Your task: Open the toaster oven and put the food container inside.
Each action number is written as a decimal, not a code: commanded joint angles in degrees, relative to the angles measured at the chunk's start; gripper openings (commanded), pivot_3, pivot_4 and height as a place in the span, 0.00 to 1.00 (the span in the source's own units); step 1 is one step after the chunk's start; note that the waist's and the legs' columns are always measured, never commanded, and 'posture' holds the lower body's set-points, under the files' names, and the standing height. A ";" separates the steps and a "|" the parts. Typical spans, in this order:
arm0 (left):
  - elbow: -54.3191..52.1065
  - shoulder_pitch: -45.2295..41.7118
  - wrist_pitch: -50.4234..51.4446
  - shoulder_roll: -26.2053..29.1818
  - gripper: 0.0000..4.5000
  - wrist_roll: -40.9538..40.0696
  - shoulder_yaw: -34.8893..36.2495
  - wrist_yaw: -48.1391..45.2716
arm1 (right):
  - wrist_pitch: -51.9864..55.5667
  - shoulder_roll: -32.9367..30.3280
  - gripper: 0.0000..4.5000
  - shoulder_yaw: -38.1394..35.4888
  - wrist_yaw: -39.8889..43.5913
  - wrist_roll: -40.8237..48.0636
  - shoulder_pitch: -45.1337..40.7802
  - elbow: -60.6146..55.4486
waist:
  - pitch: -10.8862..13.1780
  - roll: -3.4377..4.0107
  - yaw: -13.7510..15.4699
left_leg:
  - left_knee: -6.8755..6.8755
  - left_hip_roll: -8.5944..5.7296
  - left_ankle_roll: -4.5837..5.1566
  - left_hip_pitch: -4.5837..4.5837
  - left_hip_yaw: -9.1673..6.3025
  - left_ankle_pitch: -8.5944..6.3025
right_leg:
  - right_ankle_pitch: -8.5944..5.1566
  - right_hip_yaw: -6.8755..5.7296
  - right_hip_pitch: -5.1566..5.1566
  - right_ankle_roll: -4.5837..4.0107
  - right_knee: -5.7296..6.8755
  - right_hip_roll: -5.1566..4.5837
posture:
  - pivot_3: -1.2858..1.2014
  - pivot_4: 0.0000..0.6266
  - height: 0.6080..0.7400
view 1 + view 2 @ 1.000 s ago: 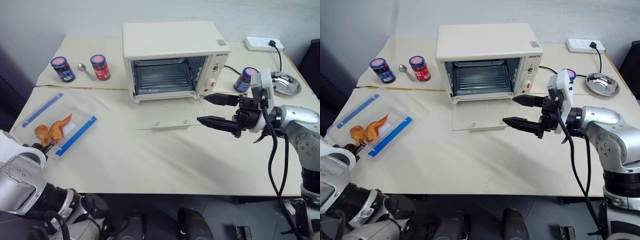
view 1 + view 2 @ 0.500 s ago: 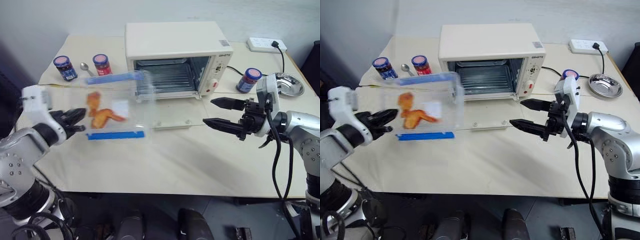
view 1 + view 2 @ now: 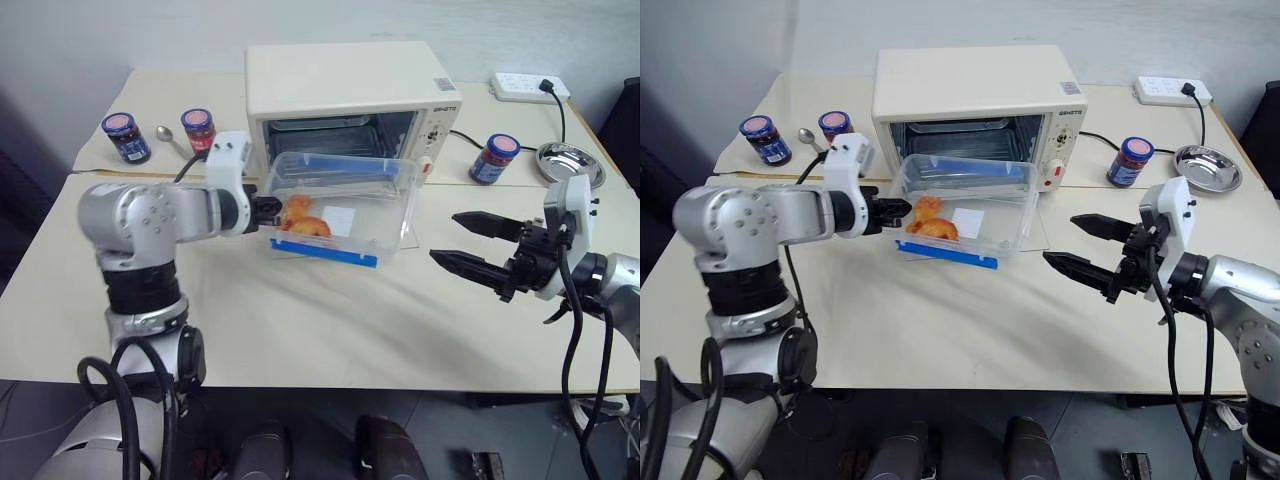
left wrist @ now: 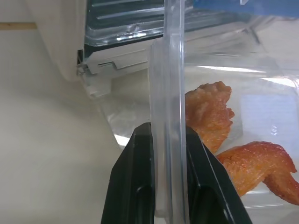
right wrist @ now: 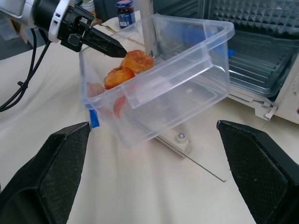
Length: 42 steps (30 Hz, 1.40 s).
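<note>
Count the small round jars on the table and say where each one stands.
3. A blue-labelled jar and a red-labelled jar stand left of the toaster oven; another blue-labelled jar stands to its right. More may be hidden.

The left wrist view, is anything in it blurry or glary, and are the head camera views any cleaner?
In the left wrist view the left end effector fingers and the container wall they pinch sit so close that they look soft, and bright reflections streak the clear plastic. In the left eye view the container and toaster oven look sharp under even light, with only faint shadows on the table.
</note>
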 commanded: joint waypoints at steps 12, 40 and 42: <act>-3.06 -0.13 -14.24 -1.55 0.76 1.82 3.42 -5.49 | -0.56 -0.53 1.00 -4.60 -5.13 4.14 7.20 -6.93 | 0.01 -0.02 0.06 | 0.00 0.02 0.00 -0.02 0.00 0.01 | 0.01 0.01 0.00 0.02 -0.01 0.00 | 0.52 0.24 1.00; 7.12 14.13 -51.54 13.23 0.00 4.71 -20.77 -46.14 | -18.49 12.26 0.00 30.41 -3.74 -27.23 -18.73 23.27 | 0.02 0.00 -0.31 | -0.02 0.00 0.10 -0.08 0.09 0.03 | 0.02 0.08 -0.09 0.03 -0.07 0.04 | 0.52 0.24 1.00; 10.57 12.18 -53.21 10.75 0.00 6.11 -20.04 -43.99 | -21.34 15.08 0.00 30.96 -6.42 -31.02 -22.47 29.03 | 0.02 0.00 -0.34 | 0.10 0.00 0.16 -0.12 0.17 0.08 | 0.10 0.08 -0.07 0.18 -0.13 0.01 | 0.52 0.24 1.00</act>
